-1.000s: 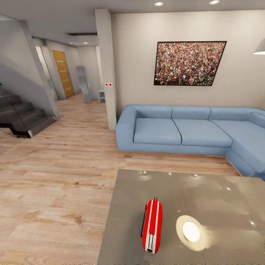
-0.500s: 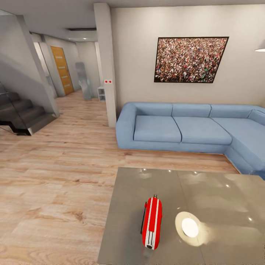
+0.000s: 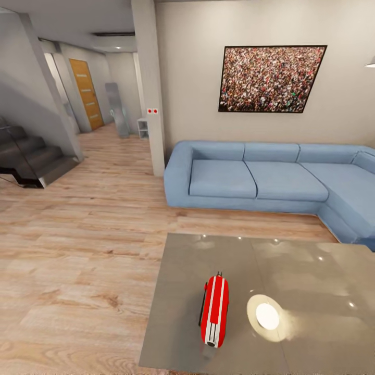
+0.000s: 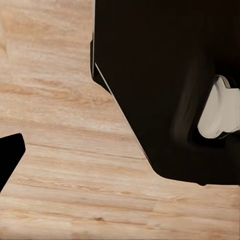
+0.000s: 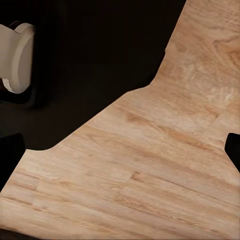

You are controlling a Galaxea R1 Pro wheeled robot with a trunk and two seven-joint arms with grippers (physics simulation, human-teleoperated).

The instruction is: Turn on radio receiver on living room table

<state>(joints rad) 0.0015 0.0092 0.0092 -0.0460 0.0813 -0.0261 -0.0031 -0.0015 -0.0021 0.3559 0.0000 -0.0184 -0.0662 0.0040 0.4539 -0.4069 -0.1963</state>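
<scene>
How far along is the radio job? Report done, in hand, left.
Done: the robot is in the living room, facing the grey table, with the red radio receiver lying on it near the front edge, beside a bright lamp reflection.
In hand: nothing; both wrist views look down at wood floor beside the robot's dark base.
Left: bring an arm up to the receiver and switch it on.

Table [image 3: 177, 291] near edge, right side cut by frame; sofa [image 3: 260, 179] right end cropped; radio receiver [image 3: 214, 311] controls too small to tell.
</scene>
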